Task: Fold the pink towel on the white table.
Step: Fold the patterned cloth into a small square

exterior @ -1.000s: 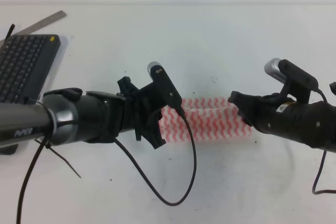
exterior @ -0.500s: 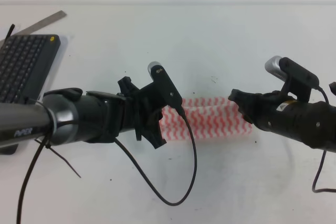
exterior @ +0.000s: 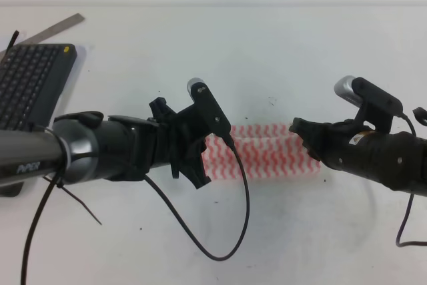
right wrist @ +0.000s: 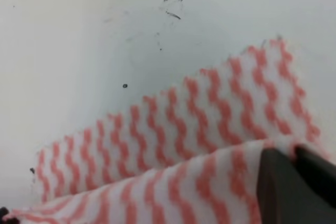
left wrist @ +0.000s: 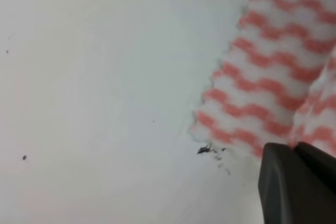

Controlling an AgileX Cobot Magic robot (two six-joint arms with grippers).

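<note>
The pink towel (exterior: 267,151) lies as a long narrow band across the middle of the white table (exterior: 280,51), stretched btwn the two arms. The left gripper (exterior: 200,155) sits at the band's left end, the right gripper (exterior: 303,135) at its right end. From the high view both tips are hidden by the arm bodies, so can't tell there whether the jaws are shut. The wrist views fill that in: in the left wrist cam the two dark fingers (left wrist: 294,187) stand pressed together w/ a raised fold of towel (left wrist: 273,77) running in btwn them, so they're pinched on the cloth; a lower layer lies flat on the table (left wrist: 94,77) beside it, near a small dark scuff. The right wrist cam shows the same: fingers (right wrist: 294,187) closed on the upper layer, lifted off the flat lower layer of towel (right wrist: 178,129). Only the high view shows the dark keyboard (exterior: 30,85) at far left, w/ a grey metal ruler (exterior: 57,28) behind it, well apart from the towel.
</note>
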